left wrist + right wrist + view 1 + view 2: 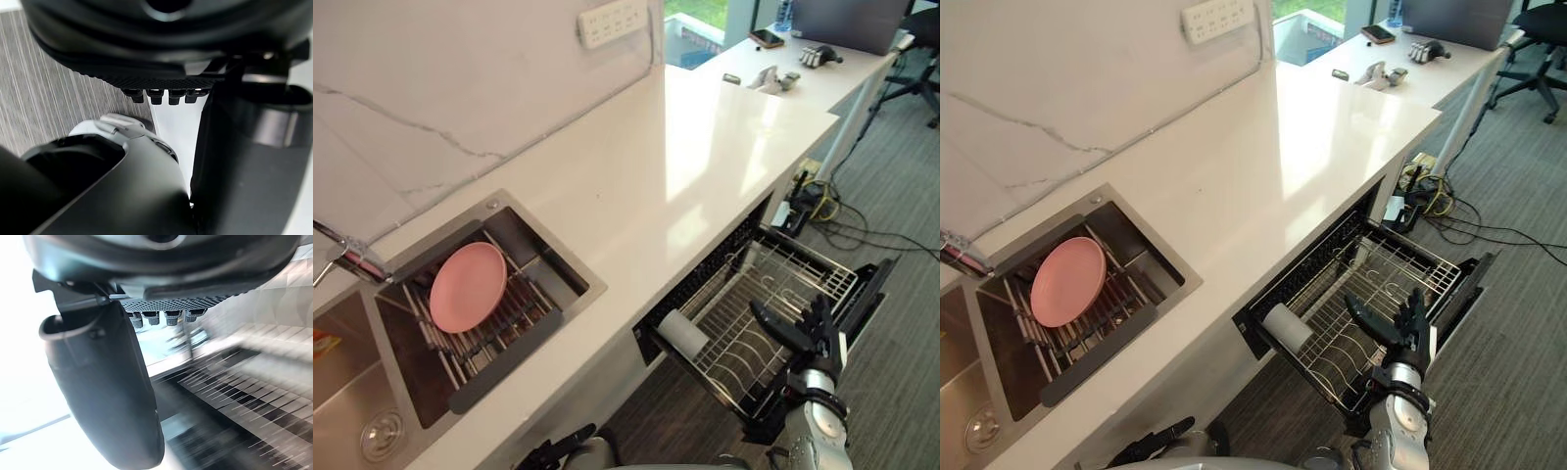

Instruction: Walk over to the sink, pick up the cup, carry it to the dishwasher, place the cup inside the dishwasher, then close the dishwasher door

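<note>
Right hand (818, 343) spread empty above rack (783, 284) with cup (683, 334); left hand (558, 450) cut off, grip unreadable.

right hand (815, 341) held nearly level, fingers (820, 315) spread straight, left hand (1151, 443) low, fingers loosely extended

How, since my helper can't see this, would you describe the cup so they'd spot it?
Below the white counter, the dishwasher's wire rack is pulled out. The cup sits at the rack's end nearest the sink: the one solid white cylinder among wires.
</note>
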Available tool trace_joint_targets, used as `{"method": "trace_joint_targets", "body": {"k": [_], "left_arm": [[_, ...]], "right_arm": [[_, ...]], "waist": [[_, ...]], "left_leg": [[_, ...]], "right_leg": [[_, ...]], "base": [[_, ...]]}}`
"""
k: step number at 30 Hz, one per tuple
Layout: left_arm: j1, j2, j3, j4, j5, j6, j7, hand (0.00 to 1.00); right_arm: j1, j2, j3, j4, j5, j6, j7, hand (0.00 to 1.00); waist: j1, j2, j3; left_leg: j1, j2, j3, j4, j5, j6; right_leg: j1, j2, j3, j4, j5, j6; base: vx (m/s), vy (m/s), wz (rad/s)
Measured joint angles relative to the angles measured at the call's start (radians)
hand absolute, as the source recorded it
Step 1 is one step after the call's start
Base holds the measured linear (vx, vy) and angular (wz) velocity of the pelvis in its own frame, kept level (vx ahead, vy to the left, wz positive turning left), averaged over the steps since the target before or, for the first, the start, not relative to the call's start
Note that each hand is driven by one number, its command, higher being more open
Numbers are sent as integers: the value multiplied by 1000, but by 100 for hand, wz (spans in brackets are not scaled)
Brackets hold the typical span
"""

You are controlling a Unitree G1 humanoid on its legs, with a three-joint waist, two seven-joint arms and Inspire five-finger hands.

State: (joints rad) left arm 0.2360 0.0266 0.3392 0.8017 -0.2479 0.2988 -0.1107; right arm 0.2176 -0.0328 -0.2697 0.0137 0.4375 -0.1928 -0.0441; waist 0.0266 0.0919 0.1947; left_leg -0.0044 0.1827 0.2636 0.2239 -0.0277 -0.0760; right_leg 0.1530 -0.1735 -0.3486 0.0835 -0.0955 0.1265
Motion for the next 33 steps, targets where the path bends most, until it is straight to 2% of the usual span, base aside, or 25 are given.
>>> {"method": "trace_joint_targets", "body": {"k": [5, 10, 11, 12, 13, 14, 15, 16, 17, 18, 20, 22, 23, 24, 25, 26, 28, 29, 30, 31, 32, 33], "left_arm": [[-26, 9, 73, 58, -14, 72, -18, 100], [-30, 18, 98, 98, -30, 103, -41, 100], [-30, 19, 99, 100, -30, 103, -43, 100], [-30, 28, 91, 99, -30, 103, -47, 100], [-36, 39, 76, 99, -29, 107, -53, 100], [-40, 47, 68, 100, -28, 113, -56, 100], [-52, 54, 69, 122, -26, 135, -60, 100], [-56, 54, 72, 133, -28, 149, -61, 100], [-58, 54, 64, 132, -25, 153, -63, 100], [-71, 59, 42, 136, -8, 164, -65, 100], [-89, 78, -18, 140, -5, 176, -50, 100], [-118, 75, -53, 160, 19, 196, -16, 100], [-135, 87, -98, 162, 63, 214, 0, 100], [-143, 91, -117, 162, 89, 215, 4, 100], [-158, 99, -131, 163, 131, 215, 10, 100], [-181, 109, -165, 174, 190, 221, 48, 100], [-191, 113, -171, 179, 216, 225, 56, 100], [-195, 124, -169, 178, 242, 234, 41, 100], [-195, 126, -169, 175, 250, 236, 38, 100], [-195, 134, -169, 167, 262, 240, 38, 100], [-196, 139, -170, 167, 271, 239, 40, 100], [-193, 130, -169, 166, 283, 239, 45, 100]], "right_arm": [[-11, 3, 23, -196, 174, -56, 212, 100], [-61, -10, 104, -214, 233, -45, 314, 100], [-69, -13, 119, -210, 241, -42, 322, 100], [-92, -21, 143, -189, 248, -42, 329, 100], [-110, -30, 158, -174, 248, -39, 327, 100], [-114, -35, 158, -172, 248, -38, 323, 100], [-126, -40, 157, -169, 248, -37, 315, 100], [-131, -51, 148, -163, 251, -37, 296, 100], [-131, -60, 143, -163, 258, -37, 289, 100], [-130, -64, 139, -162, 275, -35, 282, 100], [-132, -59, 144, -169, 288, -26, 281, 100], [-129, -61, 146, -170, 302, -13, 279, 100], [-128, -58, 146, -169, 315, 0, 270, 100], [-127, -55, 147, -169, 316, 4, 268, 100], [-124, -50, 142, -169, 317, 6, 267, 100], [-108, -42, 143, -171, 316, 7, 265, 100], [-97, -41, 149, -184, 316, 7, 264, 100], [-101, -41, 158, -188, 316, 7, 284, 100], [-106, -41, 162, -186, 316, 7, 295, 100], [-121, -41, 167, -183, 316, 7, 315, 100], [-131, -44, 168, -181, 317, 7, 326, 100], [-142, -61, 168, -177, 325, 6, 335, 100]], "waist": [[-8, -12, -33], [-7, -1, -57], [-5, 3, -60], [-3, 1, -68], [-4, -12, -72], [-6, -25, -69], [-12, -32, -70], [-14, -29, -72], [-17, -28, -72], [-17, -42, -72], [-15, -71, -83], [-31, -68, -87], [-40, -70, -88], [-44, -74, -87], [-50, -75, -87], [-76, -79, -89], [-79, -86, -94], [-66, -112, -106], [-66, -123, -107], [-61, -152, -111], [-57, -160, -110], [-43, -139, -116]], "left_leg": [[-8, 4, 3, 8, -13, 2], [-5, -15, 0, -11, -12, 3], [-10, -16, 8, -8, -8, 6], [-27, -20, 47, -3, 11, 35], [-40, -37, 85, -24, 52, 71], [-29, -56, 97, -75, 82, 88], [-8, -58, 170, -64, 39, 109], [15, -53, 244, 1, -28, 96], [32, -59, 251, -16, -43, 83], [45, -87, 233, -86, -18, 58], [72, -162, 195, -223, 32, 74], [87, -191, 150, -286, 53, 87], [101, -200, 115, -317, 71, 95], [103, -201, 93, -316, 73, 98], [105, -196, 57, -310, 80, 108], [97, -167, -27, -302, 83, 106], [84, -155, -83, -295, 85, 103], [81, -165, -114, -296, 88, 97], [85, -172, -127, -296, 87, 94], [96, -192, -149, -295, 80, 81], [102, -201, -158, -294, 75, 74], [104, -184, -161, -294, 68, 63]], "right_leg": [[9, 7, -10, -14, 7, 1], [22, -6, -38, -29, 11, 9], [23, -8, -44, -28, 8, 4], [25, -10, -53, -33, 5, 0], [29, -13, -67, -51, 9, -5], [38, -21, -94, -67, 17, -14], [49, -40, -157, -68, 19, -11], [64, -47, -204, -44, 9, 6], [70, -49, -225, -29, 0, 11], [65, -67, -259, 4, -19, 17], [38, -129, -297, 95, -62, 31], [14, -166, -310, 209, -61, 34], [-41, -205, -261, 358, -56, -1], [-77, -217, -209, 439, -51, -60], [-139, -211, -107, 537, -64, -123], [-175, -110, 60, 489, -136, -91], [-207, -46, 167, 385, -146, -80], [-237, -34, 209, 282, -119, -59], [-238, -34, 210, 238, -91, -51], [-238, -38, 211, 159, 39, -47], [-237, -48, 207, 149, 63, -8], [-216, -34, 201, 116, 64, -3]], "base": [[-1, -8, 2], [-10, 34, 18], [-19, 31, 19], [-34, 9, 52], [-47, -4, 74], [-67, 16, 112], [-36, 46, 127], [-6, 69, 129], [31, 86, 121], [20, 106, 91], [49, 134, 72], [63, 94, 71], [82, 98, 83], [142, 87, 85], [200, -4, 134], [170, -24, 146], [158, -71, 127], [184, -117, 94], [174, -160, 89], [106, -143, 58], [126, -187, 42], [107, -155, 9]]}}
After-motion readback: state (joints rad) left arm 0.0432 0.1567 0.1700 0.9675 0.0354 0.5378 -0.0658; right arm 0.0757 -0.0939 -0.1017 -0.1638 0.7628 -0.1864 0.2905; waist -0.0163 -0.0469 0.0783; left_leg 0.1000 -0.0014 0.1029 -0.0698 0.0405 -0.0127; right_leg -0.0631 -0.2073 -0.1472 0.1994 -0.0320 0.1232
